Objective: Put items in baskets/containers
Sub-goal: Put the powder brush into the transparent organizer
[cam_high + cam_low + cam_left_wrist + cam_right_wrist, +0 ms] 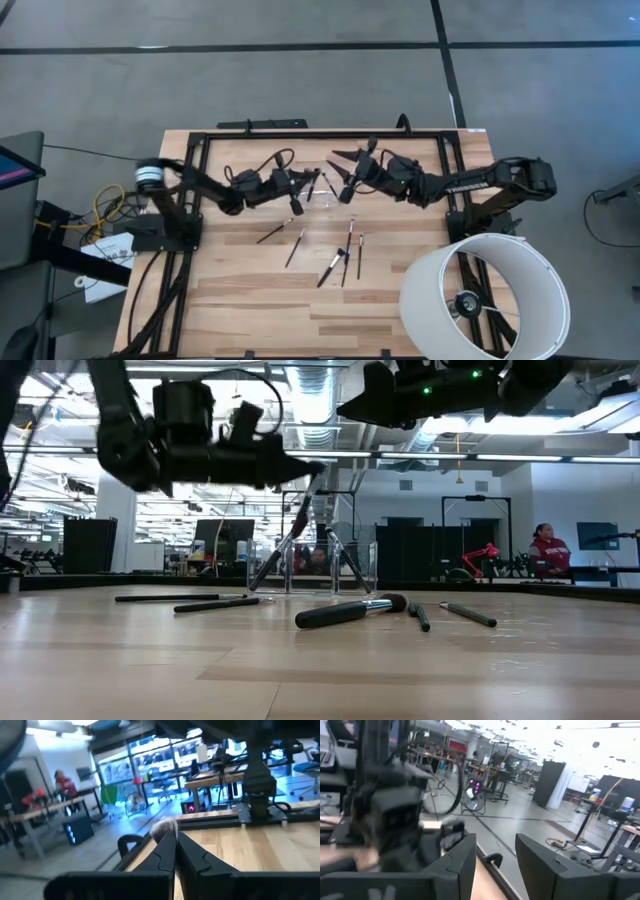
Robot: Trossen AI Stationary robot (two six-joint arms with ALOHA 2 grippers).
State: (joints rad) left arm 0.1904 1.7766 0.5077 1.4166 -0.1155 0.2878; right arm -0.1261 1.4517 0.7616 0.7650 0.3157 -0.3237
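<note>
Clear plastic, hard to make out: cup (330,565) at the far middle of the counter (250,300), between the two grippers, with a few brushes (275,565) already leaning out of it at slants.

Left gripper (296,197) raised just beside the cup, clamped tight on a brush (164,826), with pale bristles poking out past the closed fingers (195,862) and the handle seemingly hanging down toward the cup's rim in the low view. Gripped near the head, probably to drop the handle end in first. Looks like the lowering step, with no release yet.

Right gripper (495,855) raised on the cup's other side, partly open with nothing in it. Probably waiting, or perhaps ready to steady the cup; hard to say which.

About six loose brushes (345,262) scattered flat on the nearer boards, well apart from the cup, among them a fluffy brush (350,610) closest to the low camera. White shade (485,295) at the near right corner, clear of both arms and no obstacle.

In the way:
- Slanted handles crossing the cup's mouth, liable to deflect an incoming brush.
- A light cup, likely easy to tip.
- Two grippers crowded close over one small opening.

Person (545,548) far off in the room behind, nowhere near the counter.
</note>
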